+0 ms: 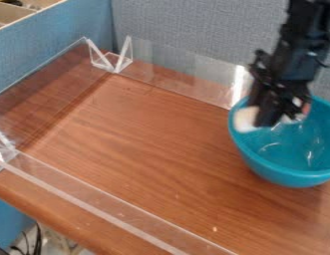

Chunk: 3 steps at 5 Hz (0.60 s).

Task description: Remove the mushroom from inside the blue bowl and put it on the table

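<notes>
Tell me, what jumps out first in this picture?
The glossy blue bowl at the right edge of the wooden table draws the eye. Just above its left rim, the dark robot hand is shut on a small cream-white mushroom. The clear low walls around the table come next.

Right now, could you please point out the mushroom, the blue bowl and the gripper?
mushroom (248,119), camera view, pale stem below the fingers.
blue bowl (267,162), camera view, near outer wall.
gripper (268,112), camera view, between its fingertips.
</notes>
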### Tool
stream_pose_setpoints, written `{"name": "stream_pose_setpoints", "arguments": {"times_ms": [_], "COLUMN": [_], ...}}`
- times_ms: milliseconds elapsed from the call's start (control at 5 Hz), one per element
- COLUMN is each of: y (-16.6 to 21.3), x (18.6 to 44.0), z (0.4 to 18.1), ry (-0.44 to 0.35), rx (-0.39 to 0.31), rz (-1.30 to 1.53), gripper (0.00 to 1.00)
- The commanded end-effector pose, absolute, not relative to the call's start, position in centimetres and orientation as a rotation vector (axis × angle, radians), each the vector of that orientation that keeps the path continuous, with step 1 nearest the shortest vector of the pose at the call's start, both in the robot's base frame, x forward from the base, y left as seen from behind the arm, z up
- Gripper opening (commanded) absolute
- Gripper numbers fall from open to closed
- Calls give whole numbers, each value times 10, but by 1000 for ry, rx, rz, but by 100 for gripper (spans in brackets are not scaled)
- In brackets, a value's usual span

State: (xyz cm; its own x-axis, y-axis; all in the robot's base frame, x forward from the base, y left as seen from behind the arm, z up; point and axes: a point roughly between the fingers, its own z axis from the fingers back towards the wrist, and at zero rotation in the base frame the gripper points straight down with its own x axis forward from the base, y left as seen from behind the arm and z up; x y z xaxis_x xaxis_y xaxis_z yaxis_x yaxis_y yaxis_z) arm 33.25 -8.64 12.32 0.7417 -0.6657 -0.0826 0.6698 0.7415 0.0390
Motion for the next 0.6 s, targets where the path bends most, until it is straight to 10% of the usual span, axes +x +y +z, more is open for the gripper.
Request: {"name": "stream_pose_setpoints", "arguments": {"times_ms": [0, 400], "y": [-65, -28], "x": [322, 307], "z": [160, 159], "ry": [-18, -1], "rx": [85, 84], "rz": [-705, -659], "gripper": [0, 0]}}
